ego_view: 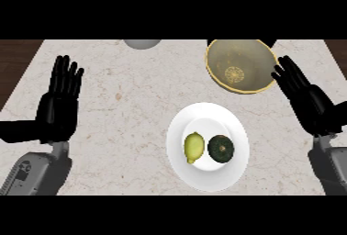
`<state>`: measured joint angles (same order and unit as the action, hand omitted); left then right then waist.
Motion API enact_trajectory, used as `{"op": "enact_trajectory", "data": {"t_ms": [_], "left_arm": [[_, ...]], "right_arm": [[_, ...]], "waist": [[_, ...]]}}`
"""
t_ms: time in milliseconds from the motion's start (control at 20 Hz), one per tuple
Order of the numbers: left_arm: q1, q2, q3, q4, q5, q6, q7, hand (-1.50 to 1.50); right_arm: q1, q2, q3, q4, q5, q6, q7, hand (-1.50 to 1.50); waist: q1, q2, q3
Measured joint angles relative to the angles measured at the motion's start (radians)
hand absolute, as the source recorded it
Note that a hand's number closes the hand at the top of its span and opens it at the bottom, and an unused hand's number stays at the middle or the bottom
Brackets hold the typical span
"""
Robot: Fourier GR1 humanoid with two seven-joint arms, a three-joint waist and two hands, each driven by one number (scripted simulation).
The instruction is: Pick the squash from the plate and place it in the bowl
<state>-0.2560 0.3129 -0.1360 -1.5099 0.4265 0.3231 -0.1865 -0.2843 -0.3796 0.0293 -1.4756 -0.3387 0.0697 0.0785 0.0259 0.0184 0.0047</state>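
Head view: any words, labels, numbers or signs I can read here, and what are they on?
No readable text anywhere.
Left forearm: a small dark mark on the grey casing, too blurred to read.
Bowl: a pale round pattern inside on the bottom, not lettering.
Plate, squash, yellow fruit: no markings.

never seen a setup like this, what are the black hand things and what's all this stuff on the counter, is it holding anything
The view comes from the robot's head, looking steeply down at a marble-patterned counter. The black shapes are its two hands on grey forearms. The left hand rests open at the left, and the right hand rests open at the right. Neither holds anything.

In the middle is a white plate carrying two things side by side: a pale yellow lemon-like fruit and a dark green round squash. Behind the plate, toward the right, stands a yellowish bowl with nothing in it. A grey round object shows only partly at the far edge; I cannot tell what it is.
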Motion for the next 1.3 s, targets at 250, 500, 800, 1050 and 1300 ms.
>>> {"op": "enact_trajectory", "data": {"t_ms": [250, 500, 800, 1050, 1300], "left_arm": [[0.029, 0.107, 0.005, 0.013, -0.096, 0.031, 0.06, 0.0], [0.075, 0.181, -0.015, 0.038, -0.174, 0.056, 0.11, 0.0], [0.063, 0.207, -0.057, 0.009, -0.23, 0.068, 0.204, 0.0], [0.034, 0.201, -0.076, -0.01, -0.262, 0.072, 0.26, 0.0], [0.028, 0.193, -0.09, -0.042, -0.282, 0.079, 0.295, 0.0]], "right_arm": [[0.137, 0.073, -0.021, -0.066, 0.014, -0.038, -0.16, 1.5], [0.294, 0.101, -0.162, -0.047, 0.106, -0.247, -0.308, -1.5], [0.567, 0.215, -0.111, -0.157, 0.23, -0.297, -0.635, -1.5], [0.711, 0.18, -0.026, -0.296, 0.412, -0.359, -0.575, -1.5], [0.763, 0.087, 0.039, -0.438, 0.606, -0.371, -0.322, -1.5]], "waist": [[-0.034, -0.019, -0.001], [-0.091, -0.023, -0.001], [-0.069, -0.025, -0.003], [-0.05, -0.022, -0.005], [-0.031, -0.018, -0.008]]}}
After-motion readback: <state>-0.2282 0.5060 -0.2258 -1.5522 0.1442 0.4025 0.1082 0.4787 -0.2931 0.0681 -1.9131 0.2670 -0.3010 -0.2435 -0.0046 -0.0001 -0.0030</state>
